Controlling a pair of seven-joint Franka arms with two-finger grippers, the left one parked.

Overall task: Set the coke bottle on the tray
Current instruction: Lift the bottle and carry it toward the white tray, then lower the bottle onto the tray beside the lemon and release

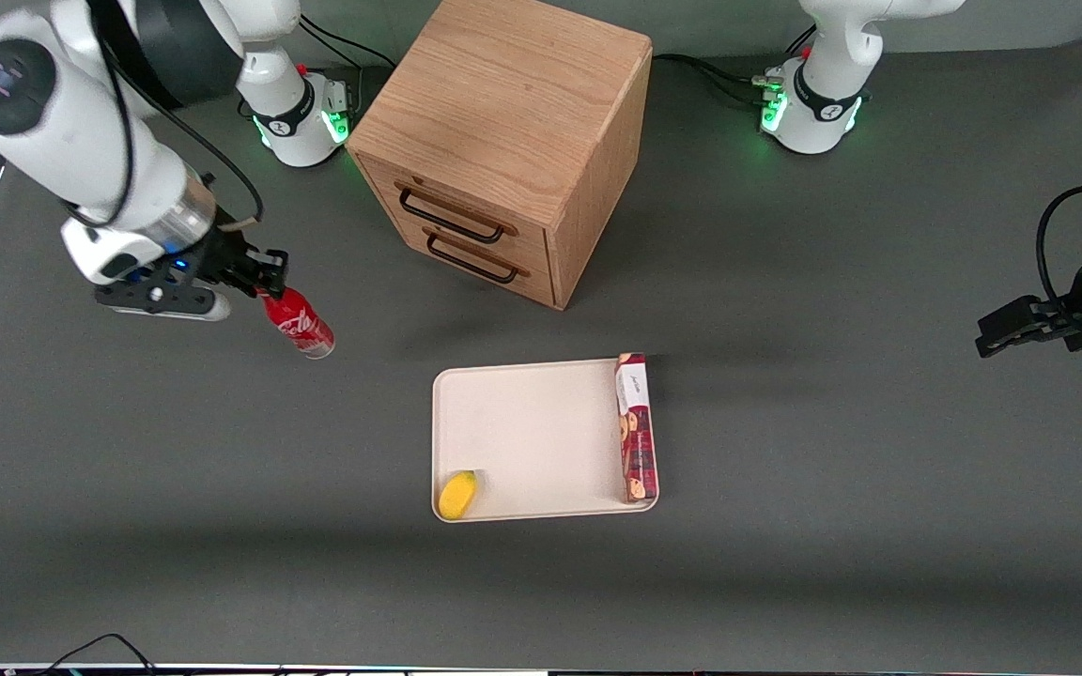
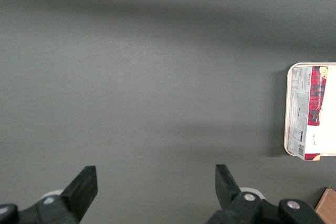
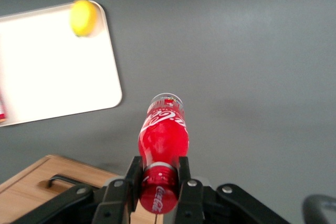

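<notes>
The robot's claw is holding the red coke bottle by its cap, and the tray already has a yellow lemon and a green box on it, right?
Almost. The box on the tray is red, not green, as the front view shows. The rest holds: the gripper grips the coke bottle at its cap, toward the working arm's end of the table, and the yellow lemon lies on the tray.

tray [image 3: 63,72]: cut by frame edge | cabinet [image 3: 47,182]: only a corner | lemon [image 3: 83,17]: blurred
</notes>
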